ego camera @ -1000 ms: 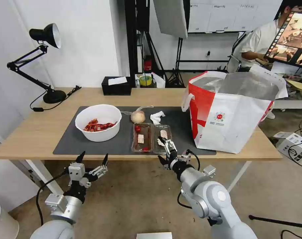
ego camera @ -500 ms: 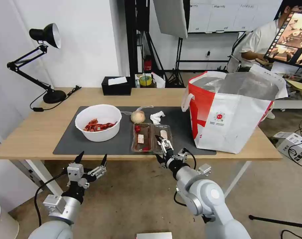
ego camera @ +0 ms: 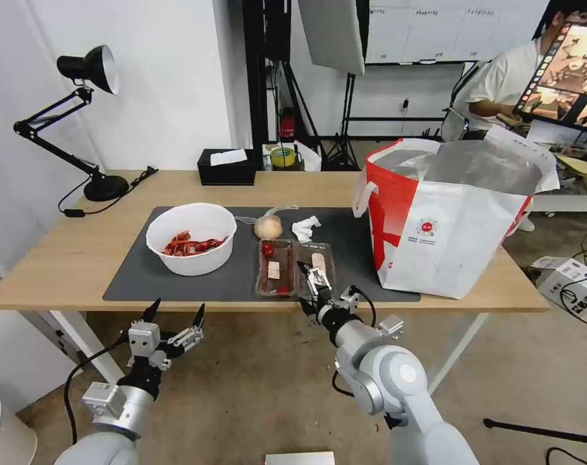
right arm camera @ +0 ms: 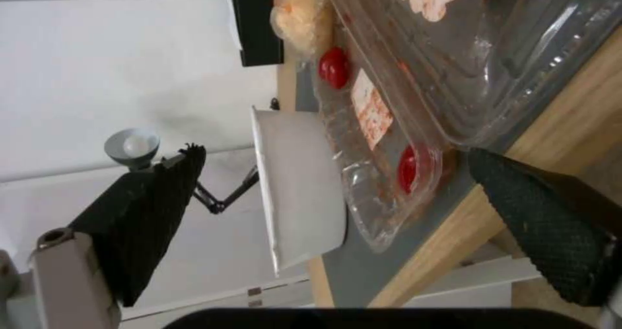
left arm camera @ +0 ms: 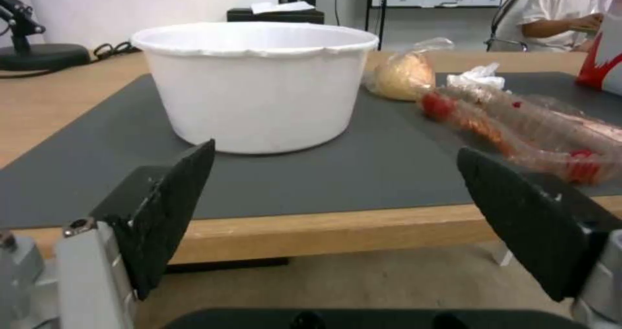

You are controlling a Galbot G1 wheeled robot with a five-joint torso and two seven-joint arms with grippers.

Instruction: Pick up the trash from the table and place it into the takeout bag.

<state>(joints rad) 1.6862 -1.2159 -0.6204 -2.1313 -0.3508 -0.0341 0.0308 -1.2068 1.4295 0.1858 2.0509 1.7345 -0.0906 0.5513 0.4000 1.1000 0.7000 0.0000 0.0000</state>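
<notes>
Table [ego camera: 67, 258]: long light-wood top with a dark grey mat [ego camera: 132, 281] across its middle.

Item 1, white bowl [ego camera: 191, 238]: stands upright on the mat's left part, red scraps inside.

Item 2, clear hinged tray [ego camera: 295, 267]: lies opened flat on the mat at the near edge of the table, right of the bowl and apart from it; 2 halves side by side, each with food bits, red pieces in the left half.

Item 3, beige wrapped ball [ego camera: 268, 227]: on the mat just behind the tray's left half.

Item 4, crumpled tissue [ego camera: 305, 228]: on the mat just right of the ball, behind the tray's right half.

Takeout bag [ego camera: 448, 245]: stands upright on the table's right end, mouth open, foil lining showing, red panel facing the tray, well apart from the trash.

Right gripper [ego camera: 306, 286]: at the table's near edge by the tray, turned on its side, fingers spread wide; 1 finger sits above the tray's near rim and the other below the table edge; it holds nothing.

Left gripper [ego camera: 175, 309]: a little above table height, in front of the table edge, facing the bowl, fingers wide apart, holding nothing.

Black tissue box [ego camera: 225, 166]: at the table's far edge. Black desk lamp [ego camera: 80, 116]: at the far left corner.
</notes>
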